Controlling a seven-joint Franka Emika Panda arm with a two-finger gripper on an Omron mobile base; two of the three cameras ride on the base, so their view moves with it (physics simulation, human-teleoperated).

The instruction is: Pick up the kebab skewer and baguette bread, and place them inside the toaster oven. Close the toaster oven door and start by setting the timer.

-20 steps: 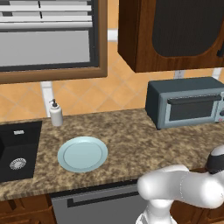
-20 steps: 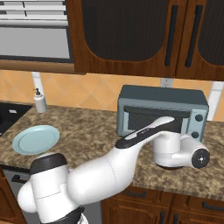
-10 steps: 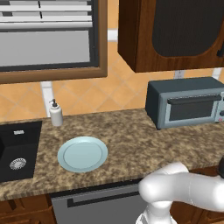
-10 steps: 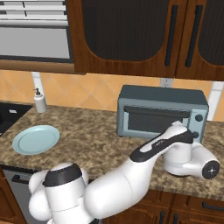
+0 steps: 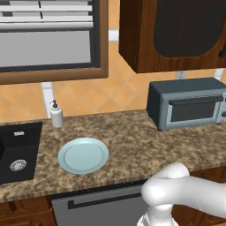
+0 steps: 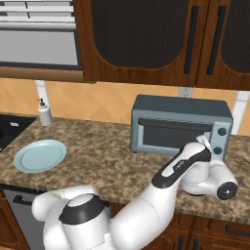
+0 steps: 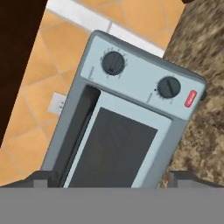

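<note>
The toaster oven [image 5: 185,103] stands at the back right of the counter, a dark blue-grey box [image 6: 180,126]. Its door [image 7: 114,151] is shut, with the dark bar handle [image 7: 78,127] along one edge. Two dark knobs [image 7: 113,62] [image 7: 169,87] and a small red button [image 7: 190,98] sit on the control panel. My gripper [image 7: 116,178] is open and holds nothing; its two tips stand wide apart, facing the door's glass from close by. The arm's hand [image 6: 215,177] hangs low in front of the oven's right end. The kebab skewer and the baguette bread are out of view.
An empty pale blue plate [image 5: 83,155] lies on the speckled counter [image 5: 132,145] left of the oven. A soap dispenser [image 5: 56,114] stands by the wall, beside the black sink [image 5: 17,152]. Dark wooden cabinets [image 6: 146,39] hang above the oven.
The arm has swung right along the oven's front, from before the door's middle to its right end. The oven and the plate have not moved.
</note>
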